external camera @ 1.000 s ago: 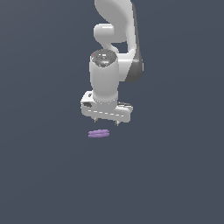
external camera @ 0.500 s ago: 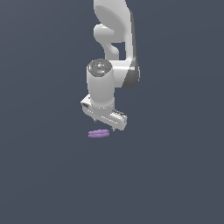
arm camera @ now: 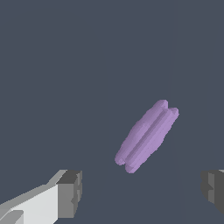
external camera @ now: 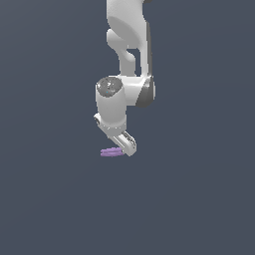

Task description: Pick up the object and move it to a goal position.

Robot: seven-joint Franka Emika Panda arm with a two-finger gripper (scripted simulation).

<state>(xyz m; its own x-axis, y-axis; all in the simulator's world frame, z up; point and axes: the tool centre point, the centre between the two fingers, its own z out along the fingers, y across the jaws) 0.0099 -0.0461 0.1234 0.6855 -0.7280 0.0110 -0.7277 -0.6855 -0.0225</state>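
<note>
The object [external camera: 110,152] is a small light-purple bar of two joined rods, lying flat on the dark floor. In the exterior view my white gripper [external camera: 125,148] hangs just above it, its body covering the bar's end on the exterior view's right. The wrist view shows the object [arm camera: 146,136] lying slantwise, close below the camera. My gripper [arm camera: 141,192] is open: one dark fingertip [arm camera: 70,193] and the other [arm camera: 213,189] stand wide apart, with nothing between them. The bar lies just beyond the gap, apart from both fingertips.
A plain dark grey floor [external camera: 55,199] fills both views. The white arm [external camera: 128,35] rises straight up from the gripper and out of the picture. No other objects show.
The gripper has turned about its vertical axis and dropped lower, closing on the object. The bar itself has stayed in place.
</note>
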